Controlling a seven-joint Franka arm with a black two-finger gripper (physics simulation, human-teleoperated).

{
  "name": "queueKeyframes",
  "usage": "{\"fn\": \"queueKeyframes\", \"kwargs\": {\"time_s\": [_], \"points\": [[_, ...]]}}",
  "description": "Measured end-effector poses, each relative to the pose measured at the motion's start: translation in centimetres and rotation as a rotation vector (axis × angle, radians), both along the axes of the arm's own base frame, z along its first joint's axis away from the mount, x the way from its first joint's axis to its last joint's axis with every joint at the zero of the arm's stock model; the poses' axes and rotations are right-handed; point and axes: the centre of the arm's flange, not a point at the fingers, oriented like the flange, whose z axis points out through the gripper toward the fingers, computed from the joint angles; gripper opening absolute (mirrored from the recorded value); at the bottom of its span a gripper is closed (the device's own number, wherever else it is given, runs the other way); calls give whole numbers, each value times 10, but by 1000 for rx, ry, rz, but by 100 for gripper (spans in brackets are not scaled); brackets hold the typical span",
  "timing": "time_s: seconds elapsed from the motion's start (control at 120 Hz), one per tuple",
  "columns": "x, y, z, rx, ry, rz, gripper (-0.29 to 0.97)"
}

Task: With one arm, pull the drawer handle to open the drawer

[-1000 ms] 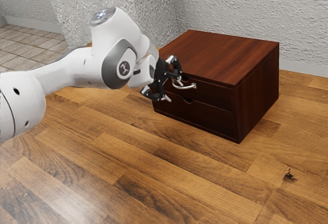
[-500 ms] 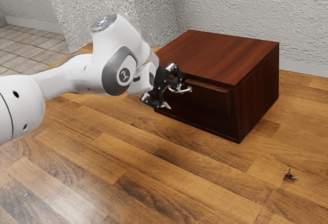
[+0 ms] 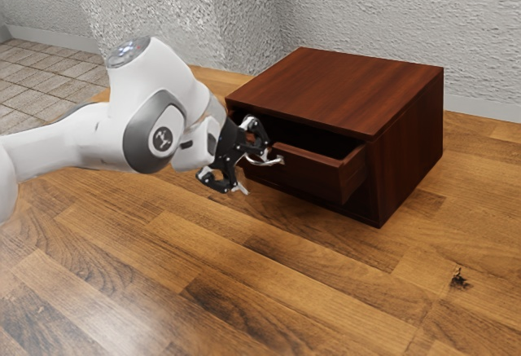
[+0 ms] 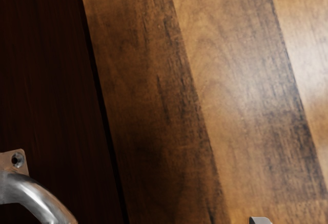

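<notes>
Change: the drawer point(image 3: 313, 173) stands well further out of the cabinet point(image 3: 350, 87) than half a second ago, when it was barely out; a dark gap now shows above its front.
Arm: the arm point(image 3: 146, 128) has drawn back toward the exterior view's left, taking the jaws with it.
Jaws: wide open, the upper finger hooked on the handle point(image 3: 267, 159) and the lower one free.
Handle: a silver bar on the drawer front, one end reaching past the jaws toward the exterior view's right; the wrist view shows a curved end point(image 4: 31, 196) screwed to the dark wood.
Drawer: partly open, its front overhanging the floor point(image 3: 244, 291).
Cabinet: on the floor near the wall point(image 3: 391, 6), unmoved.
Floor: a small dark speck point(image 3: 460, 279), well apart from the cabinet.
</notes>
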Motion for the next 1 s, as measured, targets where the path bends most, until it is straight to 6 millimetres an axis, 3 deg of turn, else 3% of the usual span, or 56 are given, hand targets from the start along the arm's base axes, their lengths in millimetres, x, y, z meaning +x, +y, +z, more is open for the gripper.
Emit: {"fn": "queueKeyframes", "kwargs": {"time_s": [0.167,0.292,0.417,0.475,0.575,0.675,0.733,0.767,0.867,0.95,1.0], "points": [[-39,2,7,-13,-2,4,33],[-64,4,-3,-24,19,8,42],[-97,5,11,-36,-5,9,25],[-117,2,21,-42,-25,3,29],[-159,11,70,-50,-89,16,45],[-183,29,159,-32,-141,82,54],[-186,21,207,10,-136,124,58],[-189,18,225,18,-122,171,59],[-194,14,241,-9,-39,342,63],[-196,-4,236,-27,32,474,65],[-192,-2,228,-44,76,568,65]]}}
